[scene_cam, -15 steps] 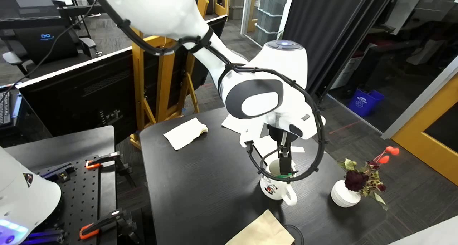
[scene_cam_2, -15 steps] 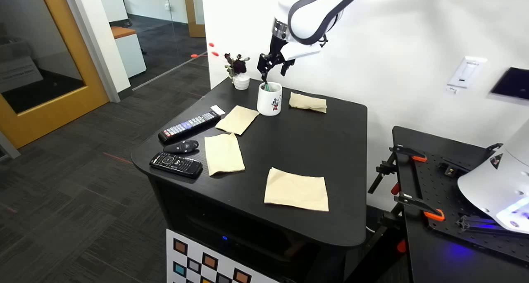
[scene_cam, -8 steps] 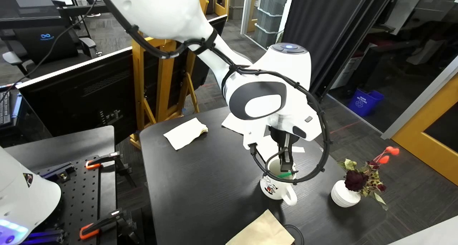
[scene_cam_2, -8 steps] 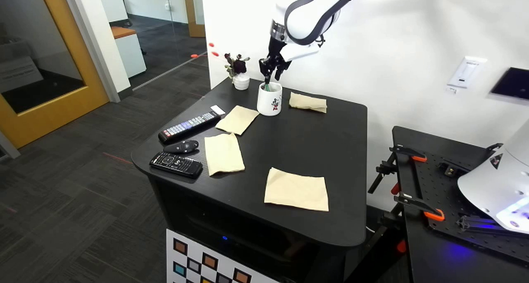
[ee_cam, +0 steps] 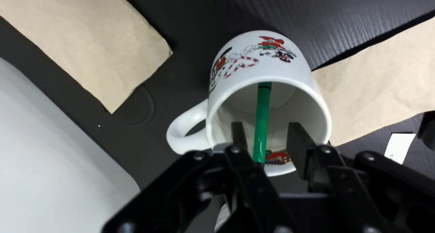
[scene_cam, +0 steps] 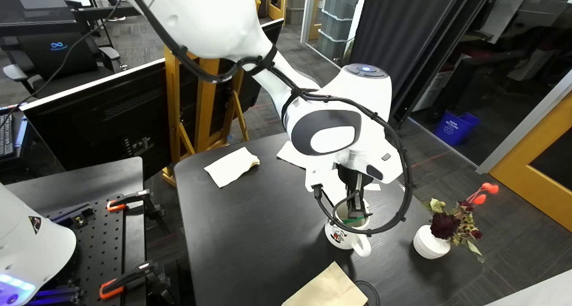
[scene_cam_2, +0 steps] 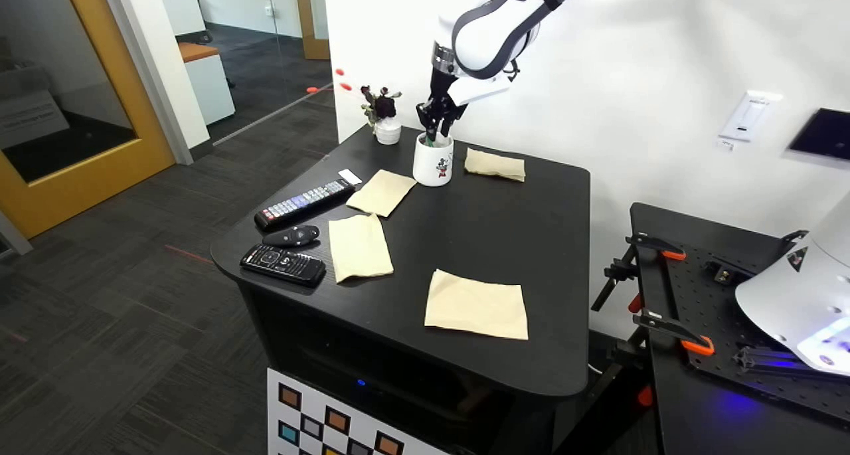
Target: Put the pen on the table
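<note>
Black table (scene_cam_2: pixel 505 229): green pen (ee_cam: pixel 262 124) leans inside white mug (ee_cam: pixel 253 69), fingers (ee_cam: pixel 300 144) parted.

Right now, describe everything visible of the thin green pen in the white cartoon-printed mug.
The thin green pen is smooth, shiny and plastic-looking, slanting inside the white cartoon-printed mug. A dark ring circles it near the deeper end, whose tip is hidden. The open black gripper straddles it without clamping; contact with gripper or mug rim is unclear.
</note>
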Available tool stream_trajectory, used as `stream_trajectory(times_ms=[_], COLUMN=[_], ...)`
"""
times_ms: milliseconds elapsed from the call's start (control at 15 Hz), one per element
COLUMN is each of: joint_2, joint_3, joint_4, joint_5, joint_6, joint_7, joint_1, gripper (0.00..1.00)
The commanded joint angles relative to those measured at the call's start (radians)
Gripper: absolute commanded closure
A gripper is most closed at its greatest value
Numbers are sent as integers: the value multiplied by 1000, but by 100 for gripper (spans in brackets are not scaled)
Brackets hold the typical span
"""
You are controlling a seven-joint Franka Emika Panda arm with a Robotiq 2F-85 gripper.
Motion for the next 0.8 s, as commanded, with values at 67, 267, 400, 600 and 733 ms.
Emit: stream_trajectory(times_ms=[67,267,400,600,733], joint_2=[33,47,57,72,83], joint_3=[15,15,17,18,19], joint_4=[58,75,88,109,124], joint_5=[35,39,42,45,46], joint_6=[-55,-62,-66,-74,-81], joint_7=[-48,-47,-50,-52,-54], joint_1=[-19,-20,-23,-27,-31], gripper=[63,61,62,62,62])
